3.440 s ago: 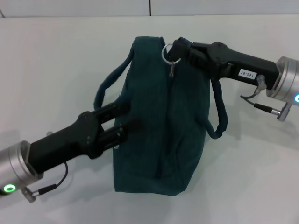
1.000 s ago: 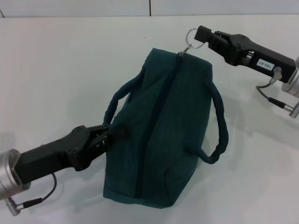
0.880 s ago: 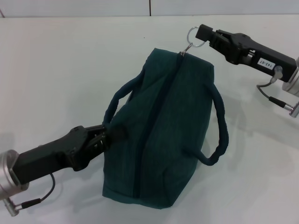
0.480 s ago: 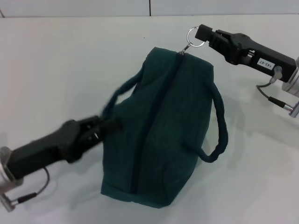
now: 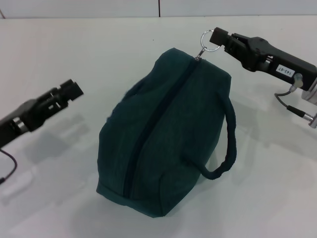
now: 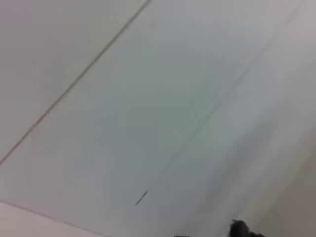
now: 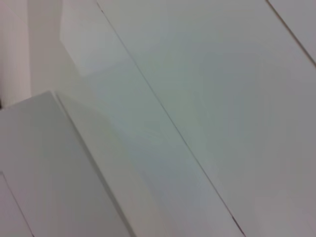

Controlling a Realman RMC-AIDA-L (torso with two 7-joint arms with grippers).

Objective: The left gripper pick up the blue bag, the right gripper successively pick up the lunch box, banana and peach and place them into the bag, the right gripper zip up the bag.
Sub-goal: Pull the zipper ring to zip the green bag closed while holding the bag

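The blue bag [image 5: 168, 134] stands on the white table [image 5: 74, 188] in the head view, its zip closed along the top. One rope handle [image 5: 227, 148] hangs on its right side. My right gripper [image 5: 221, 37] is at the bag's far end, shut on the ring zip pull [image 5: 210, 38] and holding it up. My left gripper [image 5: 70, 89] hovers to the left of the bag, well apart from it and holding nothing. The lunch box, banana and peach are not in view.
The table's far edge meets a wall [image 5: 158, 7] at the back. Both wrist views show only pale flat surfaces [image 6: 148, 98] [image 7: 173, 98].
My left gripper has let go of the bag's left side and pulled back to the left and upward. The bag has shifted and settled. My right gripper still holds the ring pull.
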